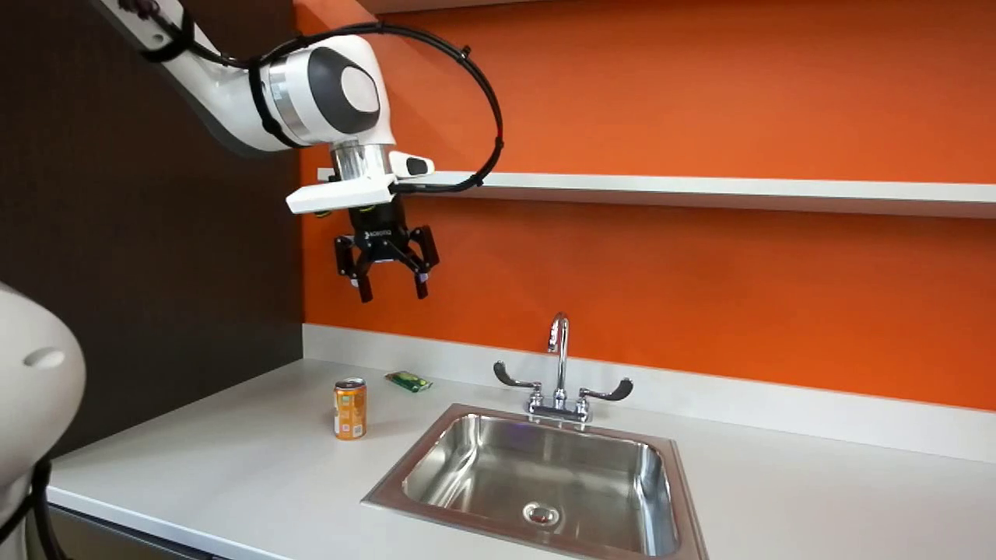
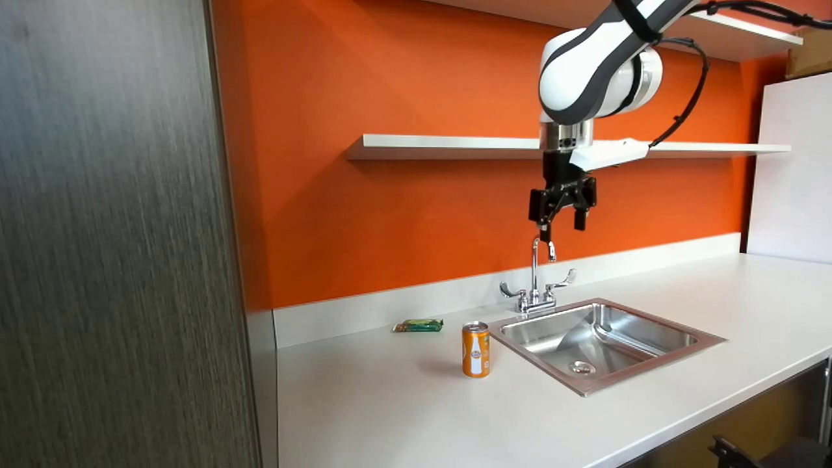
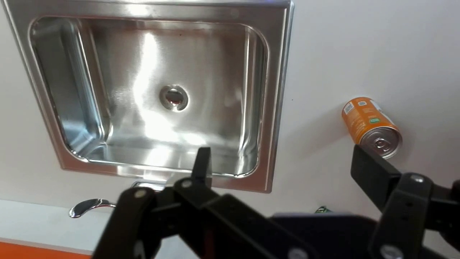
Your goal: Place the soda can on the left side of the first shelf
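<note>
The orange soda can [image 1: 350, 409] stands upright on the white countertop, left of the sink in an exterior view. It also stands there in an exterior view [image 2: 476, 351]. In the wrist view the can [image 3: 370, 124] is at the right, partly behind a fingertip. The first shelf is a long thin white board on the orange wall, in both exterior views [image 1: 700, 187] [image 2: 448, 143]. My gripper [image 1: 394, 297] is open and empty, fingers down, high above the countertop and just below shelf height. It also shows in an exterior view [image 2: 562, 235] and the wrist view [image 3: 280, 154].
A steel sink [image 1: 459, 435] with a faucet [image 1: 560, 358] is set into the countertop [image 1: 233, 467]. A small green packet [image 1: 408, 381] lies behind the can near the backsplash. A dark panel [image 2: 123, 234] stands at the left. A higher shelf [image 2: 747, 32] is above.
</note>
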Controlling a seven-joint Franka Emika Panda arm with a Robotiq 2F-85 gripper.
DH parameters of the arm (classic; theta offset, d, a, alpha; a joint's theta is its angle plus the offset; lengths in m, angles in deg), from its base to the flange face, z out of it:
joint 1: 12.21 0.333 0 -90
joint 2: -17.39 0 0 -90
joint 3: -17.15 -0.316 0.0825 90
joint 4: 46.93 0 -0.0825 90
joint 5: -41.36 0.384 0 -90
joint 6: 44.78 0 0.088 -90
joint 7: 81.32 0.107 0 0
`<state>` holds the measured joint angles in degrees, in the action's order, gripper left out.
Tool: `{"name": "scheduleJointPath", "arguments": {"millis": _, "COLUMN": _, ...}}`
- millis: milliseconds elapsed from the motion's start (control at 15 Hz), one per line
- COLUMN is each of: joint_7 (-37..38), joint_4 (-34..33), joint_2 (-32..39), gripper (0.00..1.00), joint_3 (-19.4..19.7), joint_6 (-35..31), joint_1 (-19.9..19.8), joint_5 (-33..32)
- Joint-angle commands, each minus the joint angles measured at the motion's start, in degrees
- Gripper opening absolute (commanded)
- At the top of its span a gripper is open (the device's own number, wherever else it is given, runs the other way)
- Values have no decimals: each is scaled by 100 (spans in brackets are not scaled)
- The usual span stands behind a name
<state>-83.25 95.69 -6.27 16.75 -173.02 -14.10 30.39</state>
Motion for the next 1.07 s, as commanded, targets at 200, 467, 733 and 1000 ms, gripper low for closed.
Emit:
{"name": "scheduleJointPath", "arguments": {"millis": 200, "joint_7": 80, "joint_4": -48, "joint_2": 256, "gripper": 100, "joint_3": -239, "joint_6": 187, "joint_1": 286, "joint_5": 54}}
{"name": "scheduleJointPath", "arguments": {"millis": 467, "joint_7": 175, "joint_4": 90, "joint_2": 409, "gripper": 100, "joint_3": -393, "joint_6": 93, "joint_1": 505, "joint_5": 132}}
{"name": "scheduleJointPath", "arguments": {"millis": 733, "joint_7": 991, "joint_4": 218, "joint_2": 524, "gripper": 100, "joint_3": -514, "joint_6": -90, "joint_1": 431, "joint_5": 143}}
{"name": "scheduleJointPath", "arguments": {"millis": 1000, "joint_7": 1639, "joint_4": 470, "joint_2": 539, "gripper": 100, "joint_3": -522, "joint_6": -294, "joint_1": 398, "joint_5": 117}}
